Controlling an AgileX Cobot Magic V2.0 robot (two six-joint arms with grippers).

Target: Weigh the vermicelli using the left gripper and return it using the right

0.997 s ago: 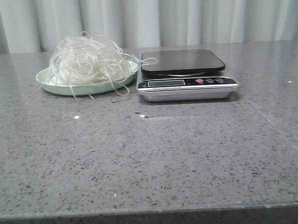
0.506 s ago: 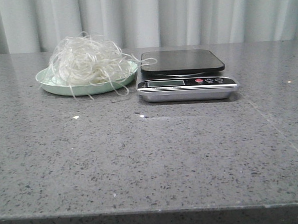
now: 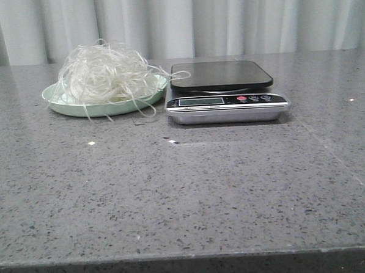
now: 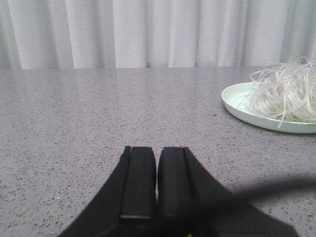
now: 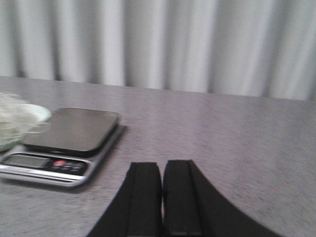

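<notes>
One pale green plate (image 3: pixel 57 104) sits toward the far left of the grey speckled worktop (image 3: pixel 185 191), near its back edge, and it carries one nest of vermicelli (image 3: pixel 106 76). Just to the right of the plate stands one kitchen scale (image 3: pixel 226 100), with a dark platform (image 3: pixel 221 75) above a silver front panel.

The vermicelli is a fluffy heap of thin, translucent whitish strands, about as wide as the plate. Loose loops hang over the plate's near rim, and one strand reaches across to the scale's platform. Nothing else lies on the platform.

The front view shows plate, noodles and scale together but no arm at all. The left wrist view shows the left gripper (image 4: pixel 156 182), black, with a dark cable blurred across the foreground. Its two fingers are pressed together with only a hairline gap and hold nothing, low over bare worktop well short of the plate. The scale is outside that view. The right wrist view, somewhat blurred, shows the right gripper (image 5: pixel 161 197) likewise closed and empty, nearer than the scale and to its right.
</notes>
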